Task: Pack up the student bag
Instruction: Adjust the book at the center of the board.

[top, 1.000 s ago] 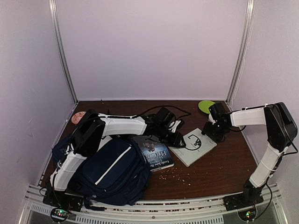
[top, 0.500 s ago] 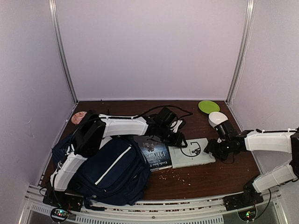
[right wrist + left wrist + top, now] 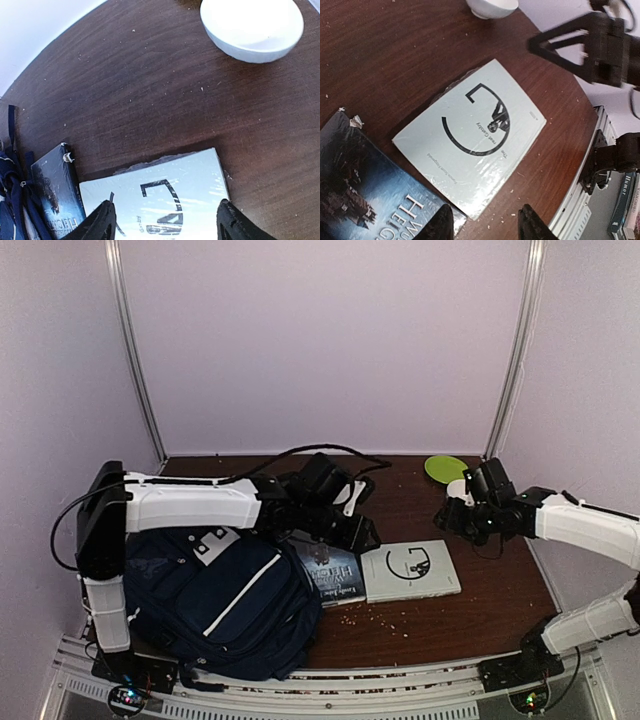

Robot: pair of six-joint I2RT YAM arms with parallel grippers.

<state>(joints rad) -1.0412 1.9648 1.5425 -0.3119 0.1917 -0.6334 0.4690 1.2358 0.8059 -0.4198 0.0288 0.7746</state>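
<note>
Left gripper (image 3: 360, 533) wide and empty, I hovered over the left end of the pale grey paperback book (image 3: 410, 571), the navy blue fabric backpack (image 3: 220, 600) lying left and nearer, my open, empty right gripper (image 3: 448, 520) farther off.

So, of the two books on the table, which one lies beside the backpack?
The dark blue book, directly beside the navy student bag. The white book with the black curved design lies on its other side, farther from the bag.
</note>
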